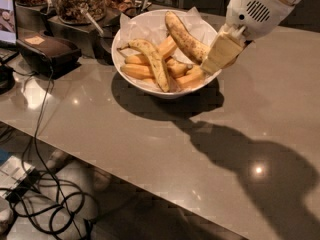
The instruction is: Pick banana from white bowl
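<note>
The white bowl [119, 48] lined with crinkled paper stands on the grey counter at the upper middle and holds several bananas. My gripper [219, 54] is over the bowl's right rim, shut on the lower end of the long, brown-freckled banana [184, 36]. That banana slants up and to the left above the others. A second freckled banana [153, 64] and shorter orange-yellow ones [134, 71] lie in the bowl.
Glass jars of nuts [75, 0] stand behind the bowl at the upper left. A black device [46, 49] sits left of the bowl, with a screen [6, 15] beyond it. Cables [46, 199] lie on the floor past the counter's front edge.
</note>
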`<move>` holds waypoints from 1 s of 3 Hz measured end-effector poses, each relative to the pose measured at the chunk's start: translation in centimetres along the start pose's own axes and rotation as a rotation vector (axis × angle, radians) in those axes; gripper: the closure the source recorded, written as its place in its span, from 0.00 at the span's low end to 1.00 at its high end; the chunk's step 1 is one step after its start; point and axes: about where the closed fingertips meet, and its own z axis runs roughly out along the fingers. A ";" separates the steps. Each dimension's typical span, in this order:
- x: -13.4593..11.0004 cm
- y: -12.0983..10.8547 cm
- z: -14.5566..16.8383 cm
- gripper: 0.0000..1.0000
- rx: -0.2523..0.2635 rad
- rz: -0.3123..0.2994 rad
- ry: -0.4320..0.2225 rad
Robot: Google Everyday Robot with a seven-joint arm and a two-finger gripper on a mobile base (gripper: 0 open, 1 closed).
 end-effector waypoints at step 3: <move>6.6 4.9 0.9 1.00 0.011 0.063 0.126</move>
